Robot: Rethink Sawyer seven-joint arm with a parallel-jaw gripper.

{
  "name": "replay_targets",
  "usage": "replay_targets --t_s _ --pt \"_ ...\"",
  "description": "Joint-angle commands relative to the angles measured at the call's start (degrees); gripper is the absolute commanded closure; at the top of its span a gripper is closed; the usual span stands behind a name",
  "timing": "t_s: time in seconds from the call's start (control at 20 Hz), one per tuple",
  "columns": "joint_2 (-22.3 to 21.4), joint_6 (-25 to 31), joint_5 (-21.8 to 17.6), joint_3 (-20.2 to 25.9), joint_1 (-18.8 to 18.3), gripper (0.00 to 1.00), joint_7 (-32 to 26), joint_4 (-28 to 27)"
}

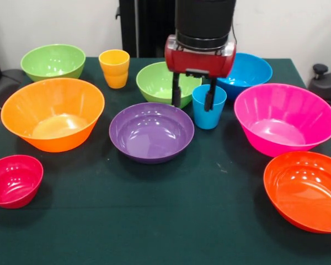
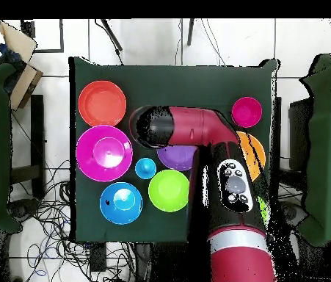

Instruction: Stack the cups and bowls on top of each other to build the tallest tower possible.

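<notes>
Eight bowls and two cups (yellow-orange (image 1: 115, 68), blue (image 1: 208, 106)) are counted, unstacked; the jaws (image 1: 193, 95) are held apart.

From above, the arm (image 2: 219, 158) covers most of the purple bowl (image 2: 172, 156), much of the orange bowl (image 2: 257, 150), and the yellow cup fully. In the front view, the red-orange bowl (image 1: 306, 190) is cut at the right edge.
</notes>
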Motion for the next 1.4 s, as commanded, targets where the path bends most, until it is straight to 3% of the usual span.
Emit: replay_targets --t_s 0.05,0.5,1.4 --pt "4.9 -8.0 -2.9 1.9 -1.7 0.00 2.3 1.2" --pt "5.8 -7.9 -1.4 2.6 -1.7 0.00 2.5 1.0" --pt "3.3 -5.5 -0.2 1.6 -0.8 0.00 3.9 2.9"
